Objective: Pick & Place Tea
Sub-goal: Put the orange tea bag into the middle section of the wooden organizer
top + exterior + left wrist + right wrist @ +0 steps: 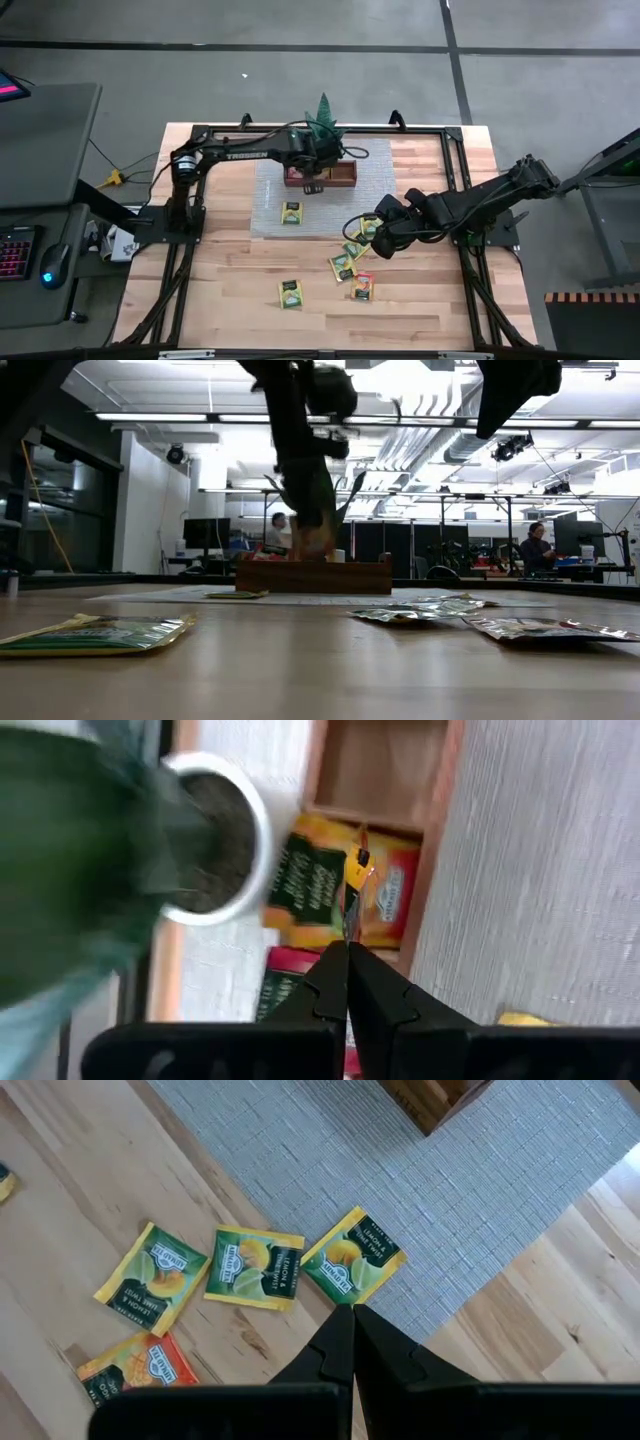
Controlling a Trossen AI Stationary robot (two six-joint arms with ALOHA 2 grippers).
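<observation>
Several small square tea packets lie flat on the table: one on the grey mat point(292, 212), a cluster by my right gripper point(355, 250), and two nearer the front point(290, 293). The brown wooden tray point(335, 177) sits on the mat, and an orange-yellow packet point(325, 885) lies in one of its compartments. My left gripper point(312, 168) hangs over the tray, shut on a packet. My right gripper point(350, 1312) is shut and hovers above the cluster, just short of a yellow-green packet point(352, 1262). In the low view, the right arm point(515, 390) stands well above the table. My left gripper pinches one tea packet between its two fingers, coming from above and pointing down. The wrist view shows the packet edge-on as a thin strip point(350, 915) beyond the fingertips. In the low view it hangs orange below the fingers point(315, 540), just above the tray point(315, 576).
A spiky green potted plant point(325, 118) stands at the tray's far side, its white pot point(215, 840) close to my left gripper. The grey mat point(270, 200) covers the table's far middle. Bare wood lies along the near edge. People and desks show in the room beyond.
</observation>
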